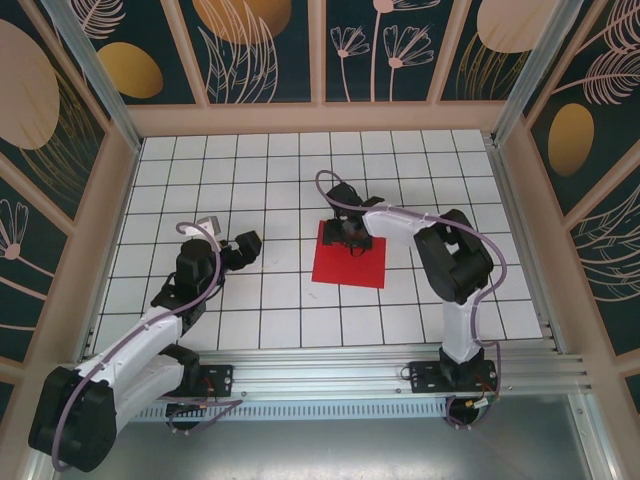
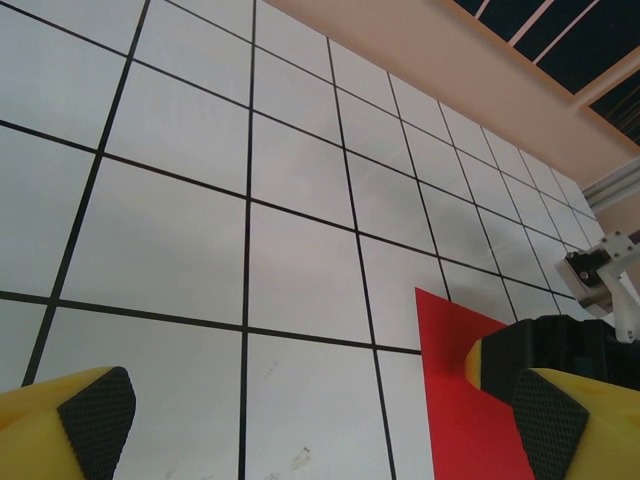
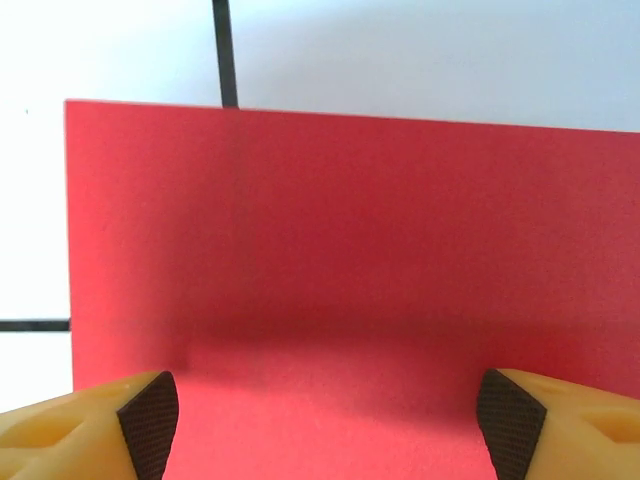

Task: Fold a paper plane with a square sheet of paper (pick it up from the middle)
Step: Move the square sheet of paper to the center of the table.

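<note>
Right gripper (image 3: 325,415) wide over sheet (image 3: 350,230) — open tiles (image 1: 200,170) around edges.

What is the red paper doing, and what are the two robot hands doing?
red paper: lying flat on the table, not folded, not picked up.
right hand: open, fingers spread wide over the paper, not pinching it.
left hand: open, holding nothing, off to the left of the paper.

Red square sheet of paper (image 1: 350,256) flat, unfolded, mid-table.
</note>
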Tool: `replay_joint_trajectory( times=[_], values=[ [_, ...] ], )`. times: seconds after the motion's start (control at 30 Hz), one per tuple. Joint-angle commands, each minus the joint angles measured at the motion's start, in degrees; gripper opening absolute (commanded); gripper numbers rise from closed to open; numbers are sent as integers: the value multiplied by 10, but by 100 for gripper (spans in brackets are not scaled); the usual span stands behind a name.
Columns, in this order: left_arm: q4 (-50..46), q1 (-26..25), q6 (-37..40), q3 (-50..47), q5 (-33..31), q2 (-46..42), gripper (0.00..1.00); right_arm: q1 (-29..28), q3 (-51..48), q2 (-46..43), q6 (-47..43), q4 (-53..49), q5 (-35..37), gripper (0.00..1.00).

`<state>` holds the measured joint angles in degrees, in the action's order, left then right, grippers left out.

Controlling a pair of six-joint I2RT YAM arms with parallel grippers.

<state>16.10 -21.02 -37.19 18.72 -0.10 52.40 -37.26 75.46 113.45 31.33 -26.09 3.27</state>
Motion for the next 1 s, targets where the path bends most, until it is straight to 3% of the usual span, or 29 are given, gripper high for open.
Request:
replay_joint_trajectory(
  times=[0.0, 0.17, 0.33, 0.53, 0.97],
  values=[
    [-21, -2, 17, -6, -19, -14, 99, -8, 39, 31, -36, 8, -47, 80],
    [-16, -2, 23, -15, -20, -24, 99, -32, 68, 60, -67, -17, -71, 78],
    [-11, -2, 23, -19, -20, -30, 99, -39, 94, 37, -54, -64, 2, 79],
    [-3, -2, 20, -19, -4, -27, 99, -35, 121, 7, -51, -130, 64, 88],
    [5, -2, 23, -21, 16, -27, 99, -34, 60, 25, -29, -118, 16, 96]
  ],
)
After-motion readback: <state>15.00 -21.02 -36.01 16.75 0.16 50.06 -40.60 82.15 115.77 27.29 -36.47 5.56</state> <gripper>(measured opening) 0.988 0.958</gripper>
